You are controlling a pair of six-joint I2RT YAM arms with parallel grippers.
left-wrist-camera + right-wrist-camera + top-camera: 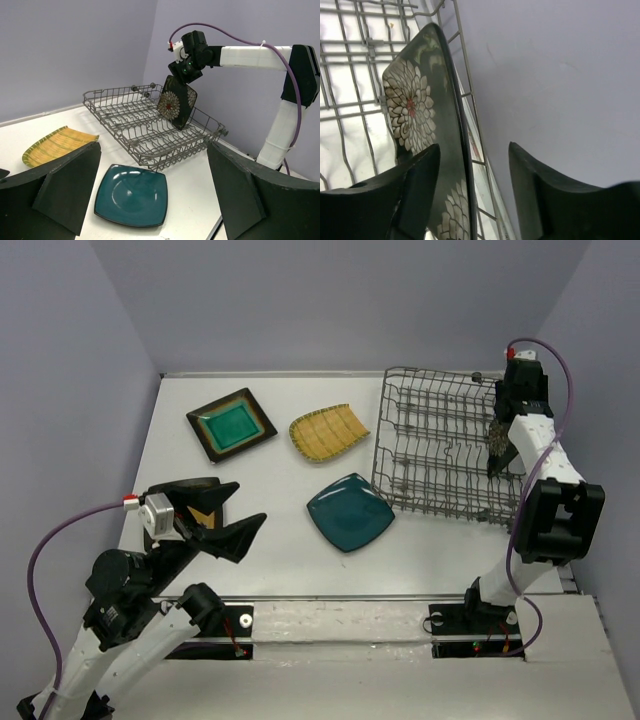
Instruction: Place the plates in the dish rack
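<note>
While the floral plate (pixel 412 110) stands on edge at 3 o'clock in the dish rack (pixel 440 373), my right claw (pixel 474 150) straddles its rim, half-parted, gripping nothing; I judge the wires carry it. Left claw (pixel 238 505) gapes wide, empty.

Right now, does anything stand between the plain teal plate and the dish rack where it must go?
Nothing visible does. The plain teal plate lies beside the near left corner of the dish rack, with only bare table between. The floral plate stands at the rack's right side.
</note>
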